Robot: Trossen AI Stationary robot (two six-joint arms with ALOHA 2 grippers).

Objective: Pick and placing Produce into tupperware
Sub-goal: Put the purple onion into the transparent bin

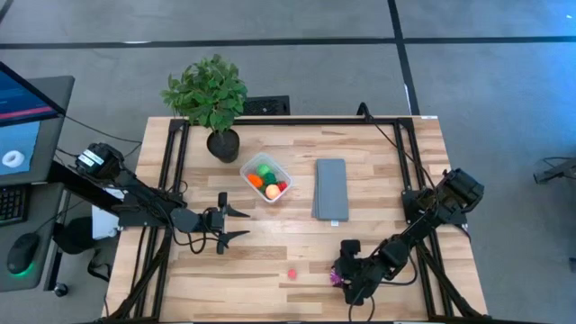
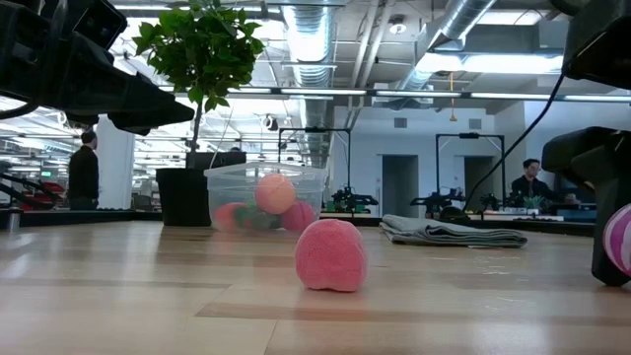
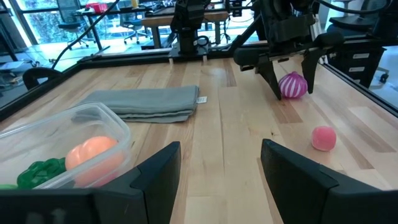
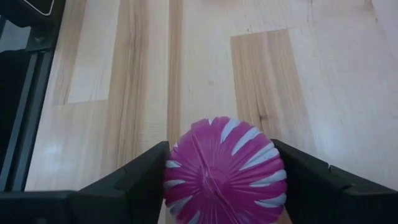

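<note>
The purple, white-striped ball [image 4: 222, 174] sits low over the table's near edge, between the fingers of my right gripper [image 1: 342, 274], which is shut on it. A pink piece [image 1: 292, 273] rests on the bare wood just to the left of it. The clear tupperware [image 1: 281, 166] stands toward the table's far side, left of centre, and holds an orange ball [image 3: 93, 152], green pieces and a red one. My left gripper [image 1: 245, 223] hovers open left of centre, pointing toward the table's right, with nothing between its fingers. My right gripper pinches the purple ball by two opposite sides [image 4: 171, 180], one finger on each. The fingers [image 3: 268, 78] slant down from the table's right and far side. Whether the ball's underside is on the wood or just clear of it, I cannot tell.
A folded grey cloth [image 1: 330, 189] lies right of the tupperware. A leafy potted plant [image 1: 207, 94] stands at the far left in a black pot [image 1: 223, 144]. Black frame rails run along the table's left and right sides. People show in the room beyond.
</note>
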